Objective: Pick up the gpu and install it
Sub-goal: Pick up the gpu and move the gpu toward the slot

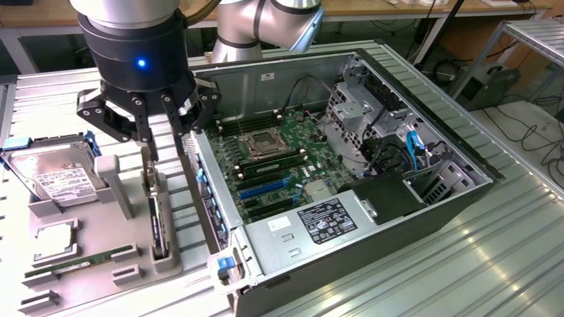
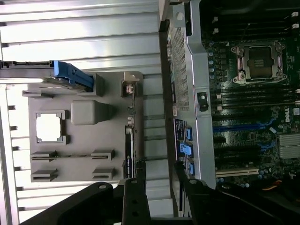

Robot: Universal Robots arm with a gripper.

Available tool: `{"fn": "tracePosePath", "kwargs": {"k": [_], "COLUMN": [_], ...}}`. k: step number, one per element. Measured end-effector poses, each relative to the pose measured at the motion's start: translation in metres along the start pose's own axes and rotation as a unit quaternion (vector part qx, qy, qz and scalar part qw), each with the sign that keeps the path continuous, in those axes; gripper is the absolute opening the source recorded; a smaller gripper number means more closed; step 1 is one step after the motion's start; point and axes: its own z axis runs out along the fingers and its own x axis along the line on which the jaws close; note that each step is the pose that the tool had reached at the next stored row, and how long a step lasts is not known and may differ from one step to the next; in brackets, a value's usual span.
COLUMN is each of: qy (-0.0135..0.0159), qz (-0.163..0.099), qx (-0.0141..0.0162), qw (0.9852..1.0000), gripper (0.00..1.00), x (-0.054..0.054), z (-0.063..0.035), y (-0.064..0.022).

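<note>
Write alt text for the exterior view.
The robot arm's open tool hangs over a dark graphics card standing on edge in a grey parts holder. At the exterior view's right, an open computer case lies on its side, its motherboard exposed. A hard drive sits at the holder's left end.

Gpu (image 1: 157, 221) on edge in tray (image 1: 115, 234), seemingly under end effector (image 1: 168, 142), case (image 1: 423, 224) at exterior view's right

Ribbed metal table (image 1: 493, 264) — tray (image 1: 97, 228), computer case (image 1: 370, 264)
</note>
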Motion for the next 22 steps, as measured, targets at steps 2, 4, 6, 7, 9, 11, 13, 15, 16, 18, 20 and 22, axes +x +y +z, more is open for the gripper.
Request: {"fn": "tracePosePath", "kwargs": {"k": [2, 4, 6, 7, 9, 11, 13, 15, 16, 18, 20, 22], "qy": [0.0000, 0.0000, 0.0000, 0.0000, 0.0000, 0.0000, 0.0000, 0.0000, -0.0001, 0.0000, 0.0000, 0.0000], "qz": [0.000, 0.000, 0.000, 0.000, 0.000, 0.000, 0.000, 0.000, 0.000, 0.000, 0.000, 0.000], "qx": [0.0000, 0.0000, 0.0000, 0.0000, 0.0000, 0.0000, 0.0000, 0.0000, -0.0001, -0.0001, 0.0000, 0.0000], "qw": [1.0000, 1.0000, 1.0000, 1.0000, 1.0000, 1.0000, 1.0000, 1.0000, 1.0000, 1.0000, 1.0000, 1.0000], "gripper": [0.36, 0.36, 0.36, 0.36, 0.36, 0.36, 0.36, 0.36, 0.36, 0.36, 0.36, 0.36], "x": [0.0002, 0.0005, 0.0007, 0.0008, 0.0010, 0.0012, 0.0015, 0.0017, 0.0019, 0.0026, 0.0035, 0.0046], "z": [0.0004, 0.0009, 0.0013, 0.0015, 0.0019, 0.0023, 0.0027, 0.0032, 0.0035, 0.0043, 0.0052, 0.0062], "y": [0.0000, -0.0001, -0.0001, -0.0001, -0.0002, -0.0002, -0.0002, -0.0003, -0.0003, -0.0004, -0.0005, -0.0006]}}
